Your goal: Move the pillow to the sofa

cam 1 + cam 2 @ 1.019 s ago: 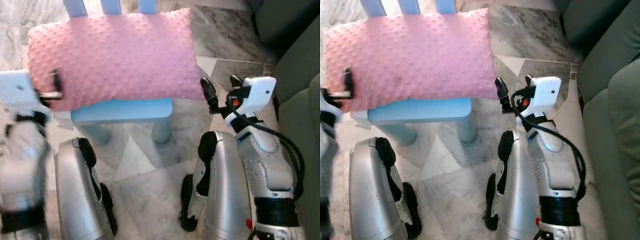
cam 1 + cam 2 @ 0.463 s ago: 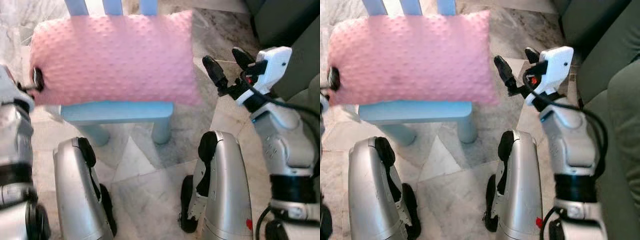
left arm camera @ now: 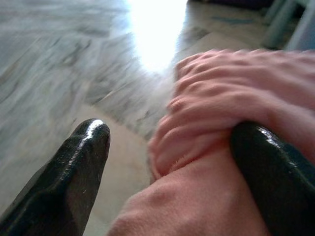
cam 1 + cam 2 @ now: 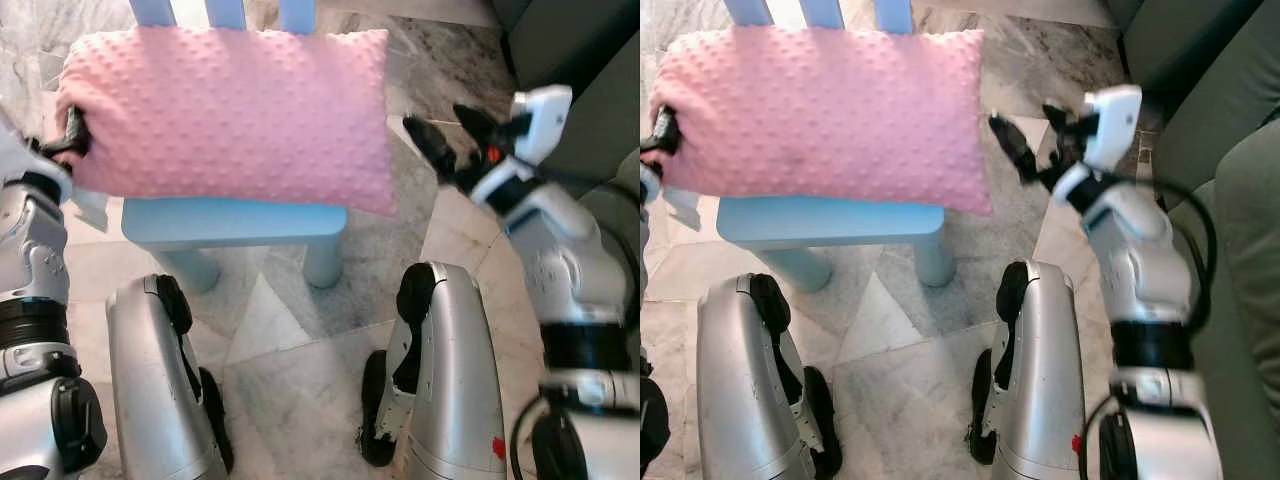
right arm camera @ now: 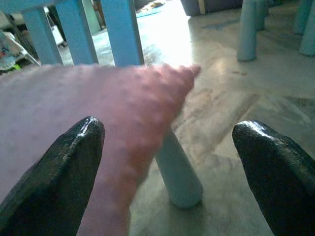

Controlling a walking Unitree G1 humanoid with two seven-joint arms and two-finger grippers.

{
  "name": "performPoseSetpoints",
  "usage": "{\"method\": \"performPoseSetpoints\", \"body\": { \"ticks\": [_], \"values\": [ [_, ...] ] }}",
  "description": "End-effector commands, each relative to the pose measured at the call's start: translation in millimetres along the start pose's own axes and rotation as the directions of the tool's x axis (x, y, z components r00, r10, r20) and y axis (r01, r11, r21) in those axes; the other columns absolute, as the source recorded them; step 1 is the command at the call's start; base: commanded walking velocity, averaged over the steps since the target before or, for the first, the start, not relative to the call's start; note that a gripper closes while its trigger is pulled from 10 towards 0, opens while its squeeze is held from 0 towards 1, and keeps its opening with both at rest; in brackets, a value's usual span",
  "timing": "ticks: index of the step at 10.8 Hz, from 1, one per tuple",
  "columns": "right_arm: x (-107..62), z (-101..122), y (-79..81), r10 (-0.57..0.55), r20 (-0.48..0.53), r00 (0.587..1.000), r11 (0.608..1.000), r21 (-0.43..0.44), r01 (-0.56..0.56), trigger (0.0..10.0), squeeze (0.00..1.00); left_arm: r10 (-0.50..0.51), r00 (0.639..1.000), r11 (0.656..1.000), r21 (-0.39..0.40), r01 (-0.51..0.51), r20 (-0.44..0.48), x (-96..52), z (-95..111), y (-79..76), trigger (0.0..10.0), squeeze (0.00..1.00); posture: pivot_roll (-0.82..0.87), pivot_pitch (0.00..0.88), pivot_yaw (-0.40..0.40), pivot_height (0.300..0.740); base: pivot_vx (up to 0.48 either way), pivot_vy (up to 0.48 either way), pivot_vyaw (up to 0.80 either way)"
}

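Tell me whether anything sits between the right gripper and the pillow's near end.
Nothing visible does. The right gripper hangs open just off the pink pillow, with only bare marble floor in the gap. The left gripper already touches the pillow's other end, past the blue chair's left edge.

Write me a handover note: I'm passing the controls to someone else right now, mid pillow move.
Left gripper: fingers around the left end of the pink dotted fabric pillow, not fully closed.
Right gripper: open, off the pillow's right end, not touching.
The pillow lies across the light blue wooden chair, its right corner overhanging the seat.
The dark green sofa is on the robot's right.
Done: left side engaged.
Left: bring the right gripper in, lift the pillow, turn right, set it on the sofa.
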State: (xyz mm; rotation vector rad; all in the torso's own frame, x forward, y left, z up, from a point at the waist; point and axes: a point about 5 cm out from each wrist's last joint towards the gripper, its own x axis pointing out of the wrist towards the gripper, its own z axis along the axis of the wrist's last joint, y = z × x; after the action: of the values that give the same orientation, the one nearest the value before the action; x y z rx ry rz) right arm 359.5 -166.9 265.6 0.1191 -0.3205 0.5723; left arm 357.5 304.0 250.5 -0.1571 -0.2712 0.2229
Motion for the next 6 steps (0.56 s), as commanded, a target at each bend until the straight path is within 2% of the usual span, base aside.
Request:
{"method": "performPoseSetpoints", "body": {
  "ticks": [1,2,3,4,5,6],
  "values": [
    [-0.6,-8.7,-0.5,-0.003,-0.018,1.0,0.999,0.034,0.004,10.0,0.0,-0.025,0.999,1.0,0.002,0.025,-0.028,-1.9,-5.4,1.4,10.0,0.0,-0.02,0.428,-0.057,0.357,0.0,0.0,0.0],
    [3.4,-19.3,3.8,0.028,-0.036,0.999,0.993,0.119,-0.024,10.0,0.0,-0.052,0.997,0.998,-0.039,0.049,-0.065,-0.3,-14.6,-1.7,10.0,0.0,-0.03,0.425,-0.053,0.357,0.0,0.0,0.0],
    [7.4,-32.9,6.4,0.042,-0.063,0.997,0.966,0.259,-0.024,10.0,0.0,-0.125,0.984,0.991,-0.062,0.118,-0.13,0.3,-26.7,-12.7,10.0,0.0,-0.02,0.423,-0.048,0.357,0.0,0.0,0.0],
    [7.9,-38.2,6.6,0.036,-0.082,0.996,0.967,0.255,-0.014,10.0,0.0,-0.153,0.972,0.988,-0.04,0.149,-0.178,-0.7,-31.5,-17.2,10.0,0.0,-0.02,0.424,-0.042,0.357,0.0,0.0,0.0],
    [7.2,-39.4,7.5,0.043,-0.083,0.996,0.961,0.275,-0.018,10.0,0.0,-0.177,0.962,0.984,-0.056,0.169,-0.21,-2.1,-33.5,-17.7,10.0,0.0,-0.01,0.425,-0.039,0.357,0.0,0.0,0.0],
    [5.4,-44.5,9.4,0.054,-0.083,0.995,0.947,0.32,-0.024,10.0,0.0,-0.22,0.938,0.973,-0.131,0.191,-0.269,-5.9,-43.7,-17.4,10.0,0.0,-0.01,0.428,-0.037,0.357,0.0,0.0,0.0]
  ]
}}
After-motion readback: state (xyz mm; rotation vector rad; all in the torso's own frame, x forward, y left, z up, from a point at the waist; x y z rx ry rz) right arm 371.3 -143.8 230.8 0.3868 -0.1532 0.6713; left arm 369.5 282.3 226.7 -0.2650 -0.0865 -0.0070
